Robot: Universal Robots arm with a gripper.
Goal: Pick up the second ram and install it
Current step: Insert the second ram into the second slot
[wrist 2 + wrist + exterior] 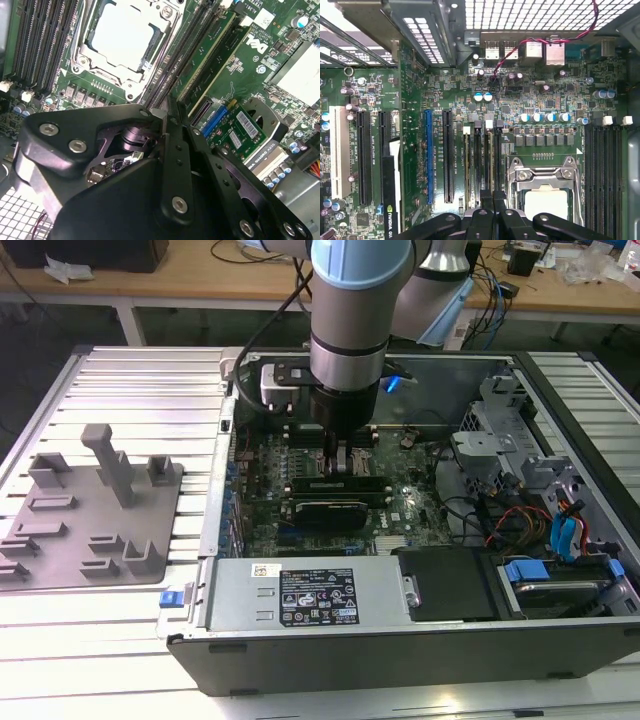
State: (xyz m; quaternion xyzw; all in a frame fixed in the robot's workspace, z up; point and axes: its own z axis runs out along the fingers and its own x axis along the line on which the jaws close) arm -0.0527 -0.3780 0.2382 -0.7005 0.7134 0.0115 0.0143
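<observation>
My gripper [340,458] reaches down into the open computer case, its tips at the black memory slots [487,160] beside the processor socket [545,192]. The fingers [492,199] are pressed together with no gap showing between them. In the second wrist view a long green ram stick [210,55] stands in a slot right beside the fingertips [161,115]. I cannot tell whether that stick is the second ram, or whether the fingertips touch it. The gripper body hides what lies directly under the tips.
The grey holder plate [90,510] with its blocks lies on the ribbed table at the exterior view's left, with no stick on it. Around the slots are a black graphics card [330,512], the power supply [305,595], and drive cages with cables [540,510].
</observation>
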